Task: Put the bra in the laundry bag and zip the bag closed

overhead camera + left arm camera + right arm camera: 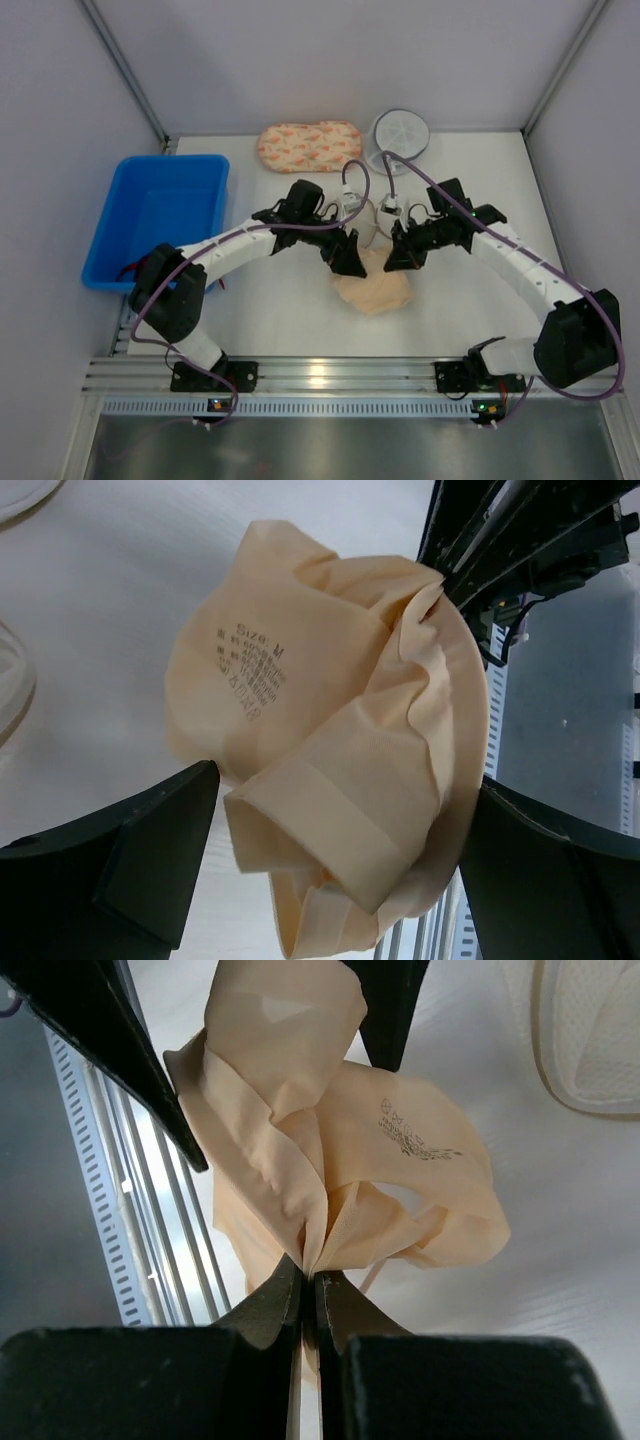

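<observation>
The beige bra hangs bunched above the table in front of both grippers. My right gripper is shut on a pinched fold of the bra. My left gripper is open, its jaws standing on either side of a folded part of the bra without closing on it. In the top view the left gripper and right gripper face each other over the bra. The mesh laundry bag lies just behind them, mostly hidden in the top view. Its edge shows in the left wrist view.
A white round ribbed container and an oblong peach floral pouch sit at the back of the table. A blue bin stands at the left, with a bit of red cloth at its near edge. The metal rail runs along the front.
</observation>
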You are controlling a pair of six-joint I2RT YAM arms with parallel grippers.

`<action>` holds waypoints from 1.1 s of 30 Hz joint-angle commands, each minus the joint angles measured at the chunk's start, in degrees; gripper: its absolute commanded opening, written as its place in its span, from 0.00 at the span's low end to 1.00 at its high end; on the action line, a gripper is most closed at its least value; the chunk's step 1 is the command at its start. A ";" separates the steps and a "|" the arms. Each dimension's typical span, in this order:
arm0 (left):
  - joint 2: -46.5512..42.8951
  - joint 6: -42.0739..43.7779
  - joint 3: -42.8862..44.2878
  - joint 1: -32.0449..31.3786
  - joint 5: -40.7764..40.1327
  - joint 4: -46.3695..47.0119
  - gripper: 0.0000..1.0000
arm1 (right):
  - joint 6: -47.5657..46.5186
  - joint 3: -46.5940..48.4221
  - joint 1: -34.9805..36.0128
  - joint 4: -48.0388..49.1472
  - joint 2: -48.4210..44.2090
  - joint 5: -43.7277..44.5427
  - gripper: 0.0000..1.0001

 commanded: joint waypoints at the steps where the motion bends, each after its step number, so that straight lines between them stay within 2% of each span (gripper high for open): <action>1: -0.61 -0.23 1.77 -1.48 3.72 5.46 0.98 | -1.94 2.55 2.10 0.22 -2.03 -0.96 0.00; 3: -0.27 -0.84 1.94 -2.00 3.81 5.64 0.96 | -1.32 2.91 2.63 0.75 -2.55 -1.05 0.00; 4: 0.00 -1.37 2.12 -2.09 4.08 5.64 0.89 | -0.89 3.00 2.89 1.27 -2.82 -0.96 0.00; 5: 0.52 -2.07 2.56 -2.09 5.47 5.73 0.65 | -0.01 3.08 2.98 2.41 -3.34 -0.61 0.00; 8: 0.27 -2.95 2.48 -2.09 5.92 5.64 0.32 | 1.14 3.17 2.90 3.82 -4.14 0.96 0.00; 9: -0.08 -3.13 2.56 -2.09 6.45 5.64 0.13 | 1.84 3.26 2.90 4.52 -4.75 1.32 0.00; 10: -0.35 -3.39 2.47 -2.09 6.45 5.73 0.07 | 1.93 3.44 2.90 4.79 -4.93 1.67 0.00; 11: -0.61 -3.66 2.47 -2.01 6.62 5.73 0.04 | 2.37 3.52 2.98 4.97 -5.28 2.98 0.05; 12: -1.40 -3.66 2.47 -2.01 6.71 5.73 0.00 | 2.55 3.70 2.90 5.06 -5.45 3.95 0.19; 13: -1.84 -3.75 2.56 -1.92 6.63 5.73 0.00 | 2.81 3.87 2.81 5.06 -5.46 4.92 0.38; 14: -2.37 -3.75 2.65 -1.92 6.63 5.73 0.00 | 3.42 3.88 2.63 5.06 -5.89 6.32 0.77; 16: -3.95 -3.48 2.39 -1.74 6.97 5.73 0.00 | 3.95 3.44 0.71 5.58 -6.68 6.60 0.99; 20: -5.18 -1.81 2.21 -1.74 8.21 5.82 0.00 | 3.34 3.96 -1.67 4.98 -7.57 4.68 0.99; 26: -4.66 -0.67 4.23 -1.74 8.83 5.73 0.00 | 4.74 7.92 -1.67 0.58 0.24 -6.55 0.99; 33: -4.13 1.79 7.65 -1.66 6.98 5.73 0.00 | 5.54 7.83 -0.53 -0.91 5.35 -13.87 0.99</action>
